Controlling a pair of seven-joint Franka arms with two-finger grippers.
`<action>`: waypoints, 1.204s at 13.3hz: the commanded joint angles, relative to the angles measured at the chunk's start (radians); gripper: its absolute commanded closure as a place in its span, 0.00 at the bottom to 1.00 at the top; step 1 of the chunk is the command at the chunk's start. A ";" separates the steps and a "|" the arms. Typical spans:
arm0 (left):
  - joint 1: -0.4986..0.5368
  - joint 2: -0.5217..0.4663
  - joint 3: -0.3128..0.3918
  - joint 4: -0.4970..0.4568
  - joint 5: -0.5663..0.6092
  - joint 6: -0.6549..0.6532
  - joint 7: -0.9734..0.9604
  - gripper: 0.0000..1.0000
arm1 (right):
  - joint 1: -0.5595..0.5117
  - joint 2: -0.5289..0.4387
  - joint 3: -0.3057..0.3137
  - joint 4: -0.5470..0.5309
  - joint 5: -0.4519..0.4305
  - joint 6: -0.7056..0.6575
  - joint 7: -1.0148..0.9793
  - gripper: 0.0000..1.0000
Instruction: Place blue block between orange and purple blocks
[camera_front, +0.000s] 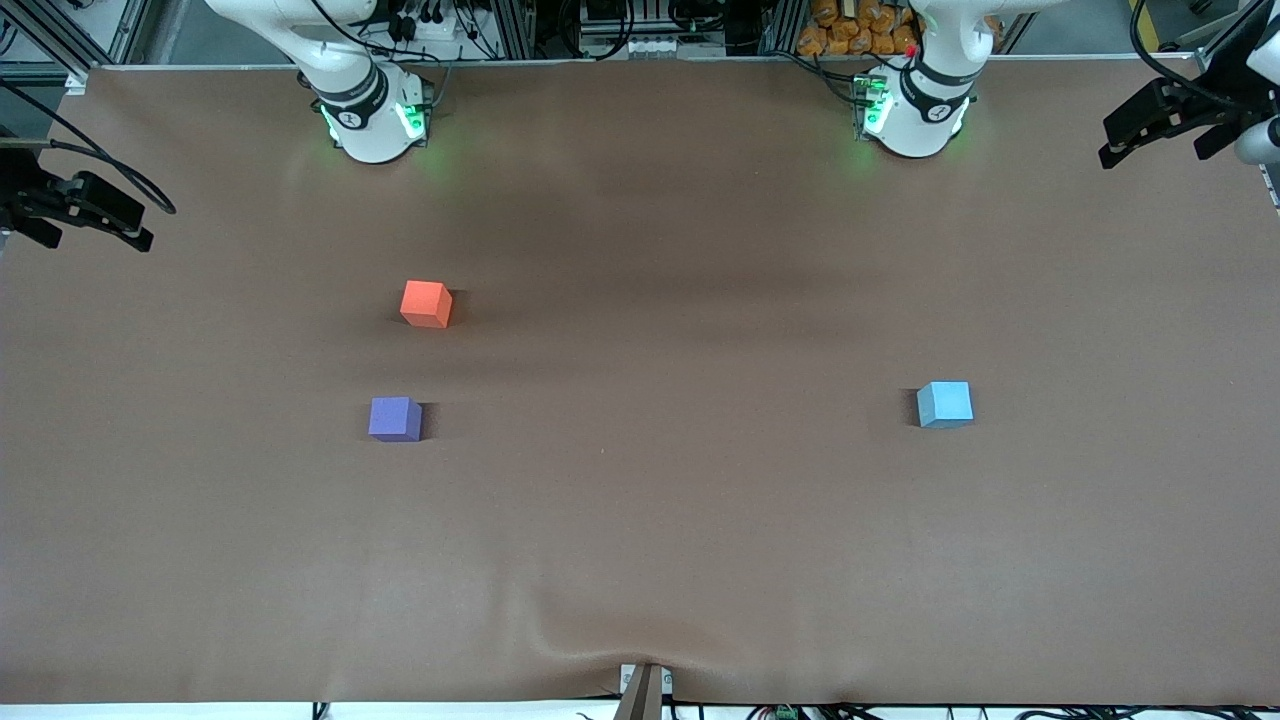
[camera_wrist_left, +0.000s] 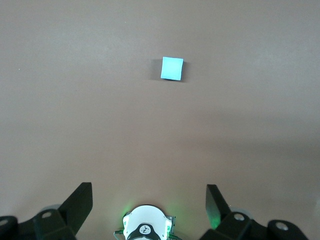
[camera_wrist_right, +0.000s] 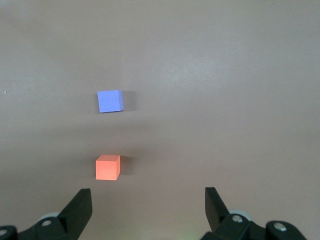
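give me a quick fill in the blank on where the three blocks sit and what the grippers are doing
1. The blue block lies toward the ____ arm's end of the table.
2. The orange block lies ____ from the front camera than the purple block.
3. The left gripper and right gripper are both ____ and hold nothing.

Missing words: left; farther; open

Three plain cubes on brown

The table (camera_front: 640, 520) is a flat matte brown. The blue block (camera_front: 945, 404) is light sky-blue and unpatterned. Toward the right arm's end from it, the orange block (camera_front: 426, 303) is orange-red and the purple block (camera_front: 395, 418) violet.
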 joint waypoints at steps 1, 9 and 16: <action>-0.002 0.013 0.000 0.033 -0.017 -0.023 0.015 0.00 | -0.022 -0.024 0.011 -0.019 0.000 -0.008 -0.005 0.00; 0.003 0.027 -0.018 0.034 -0.014 -0.041 0.009 0.00 | -0.022 -0.024 0.010 -0.019 0.011 -0.015 -0.005 0.00; 0.009 0.029 -0.023 0.036 -0.017 -0.041 0.015 0.00 | -0.023 -0.024 0.002 -0.018 0.028 -0.015 -0.003 0.00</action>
